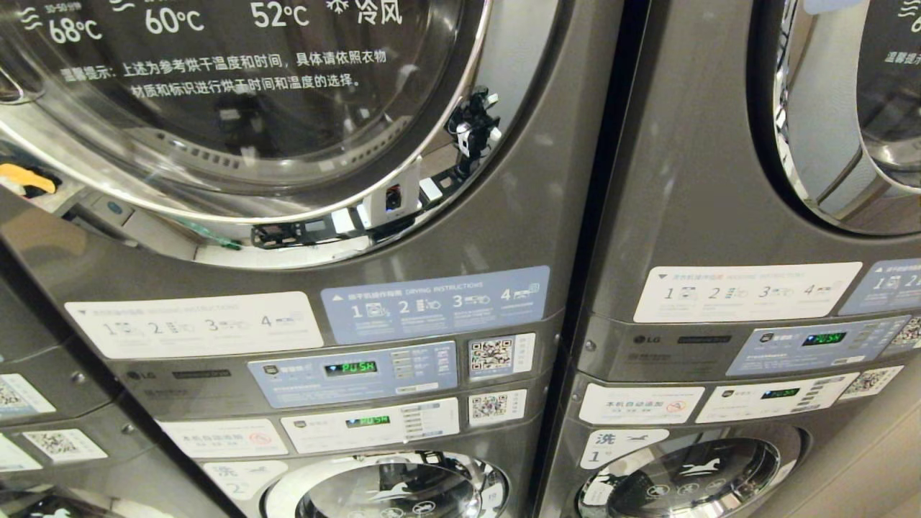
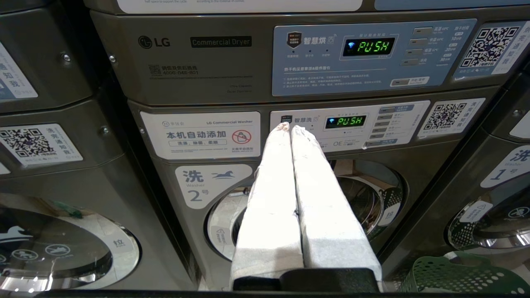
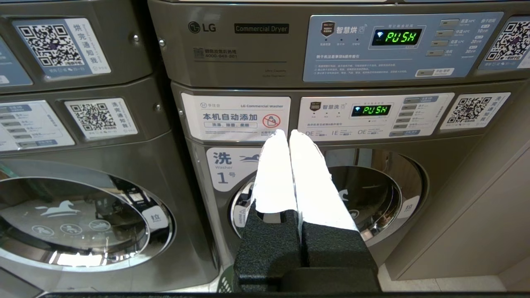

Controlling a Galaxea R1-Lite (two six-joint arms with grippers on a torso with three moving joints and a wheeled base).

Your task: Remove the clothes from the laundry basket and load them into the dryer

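Observation:
Only the green lattice laundry basket's (image 2: 455,276) rim shows, on the floor between the two machine stacks; a sliver of the basket (image 3: 225,284) also shows below my right hand. The clothes are out of view. My left gripper (image 2: 290,127) is shut and empty, its white-wrapped fingers pressed together and pointing at washer 2's panel. In front of washer 1, my right gripper (image 3: 287,133) is shut the same way, holding nothing. Both dryers sit above the washers. The left dryer's round glass door (image 1: 237,108) is shut, and so is the right dryer's door (image 1: 849,108). Neither arm shows in the head view.
Two grey stacked dryer-over-washer units stand side by side, with a third stack (image 2: 45,145) further left. Control panels (image 1: 352,373) read PUSH in green. The washer doors (image 3: 331,198) below are shut. A beige wall (image 3: 488,215) borders the right stack.

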